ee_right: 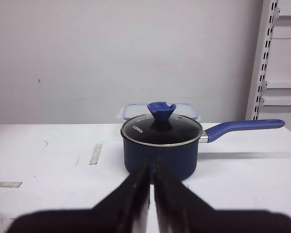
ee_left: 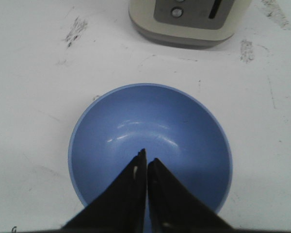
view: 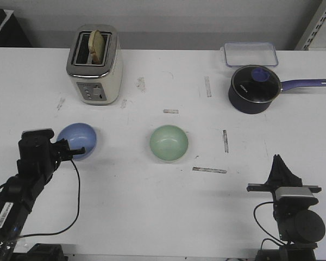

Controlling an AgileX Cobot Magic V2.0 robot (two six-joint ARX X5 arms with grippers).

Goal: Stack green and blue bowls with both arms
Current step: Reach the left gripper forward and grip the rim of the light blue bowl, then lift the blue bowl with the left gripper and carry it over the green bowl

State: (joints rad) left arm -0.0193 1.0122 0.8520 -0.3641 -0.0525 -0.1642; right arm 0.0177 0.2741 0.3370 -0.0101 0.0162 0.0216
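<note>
bowls apart, stacking not begun

we see the blue bowl (view: 77, 140) and the green bowl (view: 169, 142) both sitting upright on the table (view: 152, 206), well apart, the blue one left of the green. nothing is stacked yet, so we judge the whole job is left: one bowl must be gripped, carried and set into the other.

our left gripper (ee_left: 146, 162) hangs over the near rim of the blue bowl, its jaws pressed together and holding nothing; whether the tips touch the bowl we cannot tell. our right gripper (ee_right: 151, 165) is held well above the table's near right, far from both bowls, jaws likewise closed and empty, pointing toward the pan (ee_right: 161, 143).
</note>
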